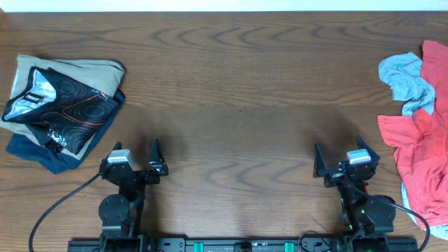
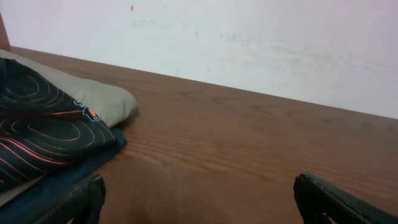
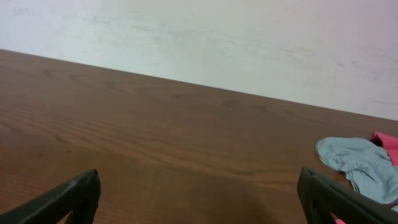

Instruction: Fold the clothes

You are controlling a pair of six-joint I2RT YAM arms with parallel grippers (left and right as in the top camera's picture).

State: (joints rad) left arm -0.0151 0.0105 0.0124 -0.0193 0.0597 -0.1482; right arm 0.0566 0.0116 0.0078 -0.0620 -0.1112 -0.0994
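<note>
A crumpled coral-red T-shirt lies at the table's right edge, partly out of view. A pale grey-blue shirt is bunched just behind it; it also shows in the right wrist view, with a sliver of the red T-shirt beside it. My left gripper is open and empty near the front edge, left of centre; in the left wrist view it has bare wood between its fingers. My right gripper is open and empty near the front edge, left of the red T-shirt; it also shows in the right wrist view.
A folded stack lies at the far left: a black garment with orange line pattern on a tan piece and a navy piece. It also shows in the left wrist view. A white wall stands behind the wooden table.
</note>
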